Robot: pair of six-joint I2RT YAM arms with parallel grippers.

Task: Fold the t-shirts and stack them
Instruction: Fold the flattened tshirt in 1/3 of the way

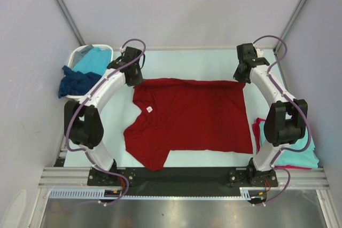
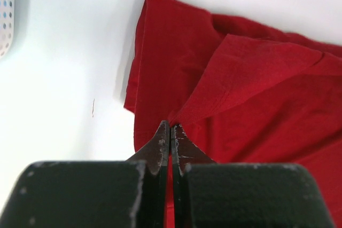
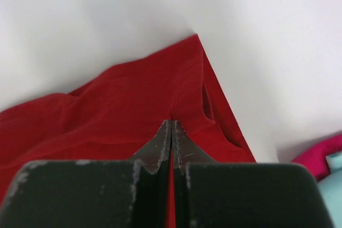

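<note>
The red shirt lies on the surface with its far edge held up. Its white neck tag carries no readable writing. The left tool and right tool are each clamped on a far corner of it. Only the top view shows the tag and the navy shirt hanging over the basket.

I am seeing open table along the far edge, beyond the dark red shirt that is covering the middle. The white basket is crowding the far left corner, a navy shirt hanging over its rim. A stack of shirts is filling the near right edge. The left arm and right arm are bowing outward, hemming both sides. Only a thin bare strip is showing near the bases.
</note>
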